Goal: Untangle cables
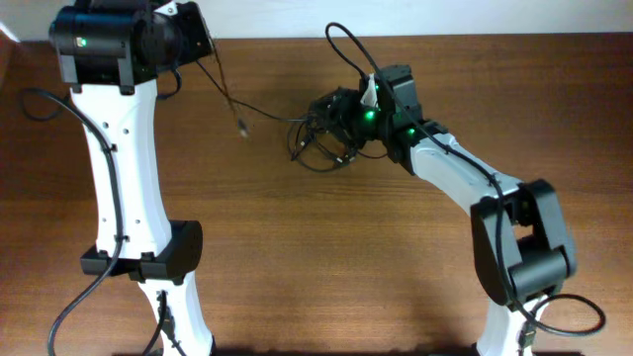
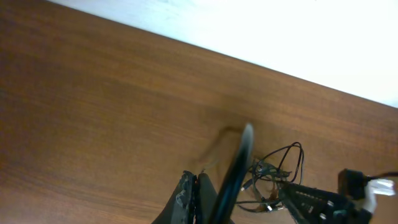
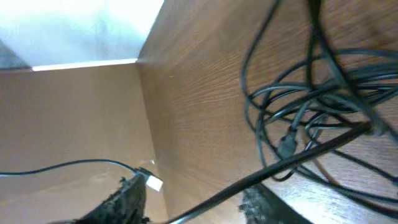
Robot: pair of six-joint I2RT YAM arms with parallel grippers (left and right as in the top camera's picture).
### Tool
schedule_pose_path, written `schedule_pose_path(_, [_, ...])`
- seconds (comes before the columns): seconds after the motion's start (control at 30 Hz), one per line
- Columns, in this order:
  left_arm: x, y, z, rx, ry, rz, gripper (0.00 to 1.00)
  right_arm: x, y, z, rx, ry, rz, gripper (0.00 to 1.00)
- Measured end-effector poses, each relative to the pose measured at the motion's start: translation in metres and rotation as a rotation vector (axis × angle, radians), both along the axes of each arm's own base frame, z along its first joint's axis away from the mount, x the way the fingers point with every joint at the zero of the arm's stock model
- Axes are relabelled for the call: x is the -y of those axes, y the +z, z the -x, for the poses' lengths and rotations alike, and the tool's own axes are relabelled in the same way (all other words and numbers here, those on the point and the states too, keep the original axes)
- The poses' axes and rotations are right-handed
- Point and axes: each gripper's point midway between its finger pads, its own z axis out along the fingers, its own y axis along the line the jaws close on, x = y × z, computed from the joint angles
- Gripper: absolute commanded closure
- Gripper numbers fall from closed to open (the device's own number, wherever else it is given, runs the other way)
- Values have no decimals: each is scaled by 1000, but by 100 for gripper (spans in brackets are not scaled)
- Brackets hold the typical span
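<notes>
The cables lay clumped toward the table's far side, at the right gripper. Only the right wrist view showed its jaws apart, one strand crossing between them. Far left, the left gripper pinched one strand.

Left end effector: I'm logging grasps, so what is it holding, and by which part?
A thin black cable, pinched mid-cord, away from the clump.

Overhead looks straight down; both low wrist views share the cables, right nearer.
</notes>
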Motion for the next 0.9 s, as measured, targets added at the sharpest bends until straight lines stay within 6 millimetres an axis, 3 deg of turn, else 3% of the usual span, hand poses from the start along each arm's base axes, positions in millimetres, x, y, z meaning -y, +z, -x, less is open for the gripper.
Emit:
schedule_pose_path(0.1, [0,0,0,0,0,0,100,2,-13,-4,-6,-15,21,92])
schedule_pose_path(0.13, [0,0,0,0,0,0,100,3,-13,-5,18,-8,36,96])
schedule_pose_path(0.3, [-3,0,0,3,12,-14,100,6,-13,-3,68,45,62,96])
schedule_pose_path(0.4, [-8,1,-1,8,31,-36,100,14,-14,17,27,107,137,96])
schedule_pose_path(0.53, [-12,5,-4,26,50,-58,100,32,37,41,65,193,299,96])
schedule_pose_path(0.67, [-14,5,-4,29,57,-66,100,46,102,48,208,266,435,96])
schedule_pose_path(0.8, [-14,5,-4,29,60,-68,100,61,132,59,271,311,581,96])
schedule_pose_path(0.9, [-14,5,-4,30,60,-68,100,60,141,70,311,360,675,96])
